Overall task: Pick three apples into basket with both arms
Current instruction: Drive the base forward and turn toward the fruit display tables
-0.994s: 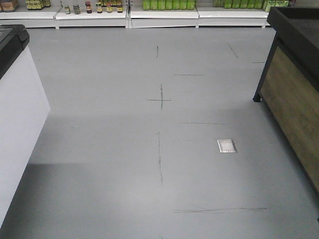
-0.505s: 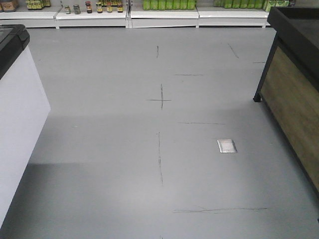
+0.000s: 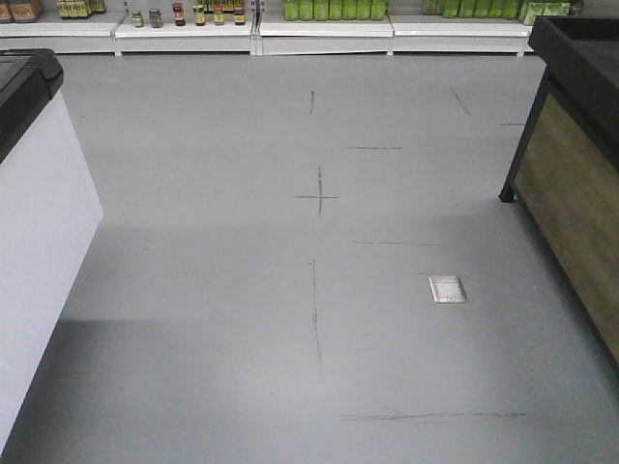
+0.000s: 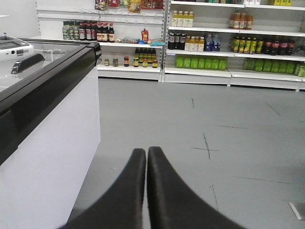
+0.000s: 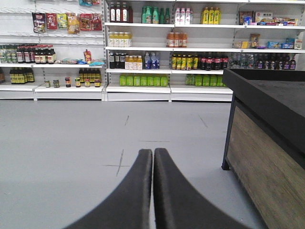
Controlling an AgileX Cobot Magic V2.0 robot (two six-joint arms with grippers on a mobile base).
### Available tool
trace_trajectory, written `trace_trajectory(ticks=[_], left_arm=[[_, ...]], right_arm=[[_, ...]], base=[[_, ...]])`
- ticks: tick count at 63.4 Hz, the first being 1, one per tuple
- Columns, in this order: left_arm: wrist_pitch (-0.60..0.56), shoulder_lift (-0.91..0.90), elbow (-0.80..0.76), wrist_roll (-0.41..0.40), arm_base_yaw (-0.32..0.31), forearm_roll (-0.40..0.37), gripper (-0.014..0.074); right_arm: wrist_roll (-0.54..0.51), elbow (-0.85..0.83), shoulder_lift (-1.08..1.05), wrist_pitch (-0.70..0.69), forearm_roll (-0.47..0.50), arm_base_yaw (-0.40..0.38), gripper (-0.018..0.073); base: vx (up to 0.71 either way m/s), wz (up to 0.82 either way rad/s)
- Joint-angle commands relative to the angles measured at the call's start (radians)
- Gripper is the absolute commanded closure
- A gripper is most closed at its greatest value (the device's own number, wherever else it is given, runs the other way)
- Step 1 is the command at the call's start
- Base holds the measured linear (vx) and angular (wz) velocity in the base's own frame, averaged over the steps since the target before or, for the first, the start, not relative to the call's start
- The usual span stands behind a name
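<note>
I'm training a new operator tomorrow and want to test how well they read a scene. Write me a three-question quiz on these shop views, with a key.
1. True or false: the left pincer and the right pincer are both shut and hold nothing.
2. In the right wrist view, what stands at the right edge of the grey floor?
A) a shopping trolley
B) a wood-sided stand with a black top
C) a stack of crates
3. Short answer: do any apples or a basket show in any view?

Key: 1 true. 2 B. 3 No, none are in view.
</note>
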Motion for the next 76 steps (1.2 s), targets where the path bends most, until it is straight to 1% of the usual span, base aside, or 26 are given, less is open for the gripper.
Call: trace_trajectory(ticks=[1,76], left_arm=[[-0.070,-0.016,0.009,-0.007,0.001,-0.001,0.0603],[-0.070,-0.016,0.009,-0.007,0.001,-0.001,0.0603]], right_arm=[[-0.009,0.014,-0.013,-0.078,-0.013,-0.007,0.0564],[-0.009,0.014,-0.013,-0.078,-0.013,-0.007,0.0564]], base=[[0.08,0.04],[0.14,0.01]])
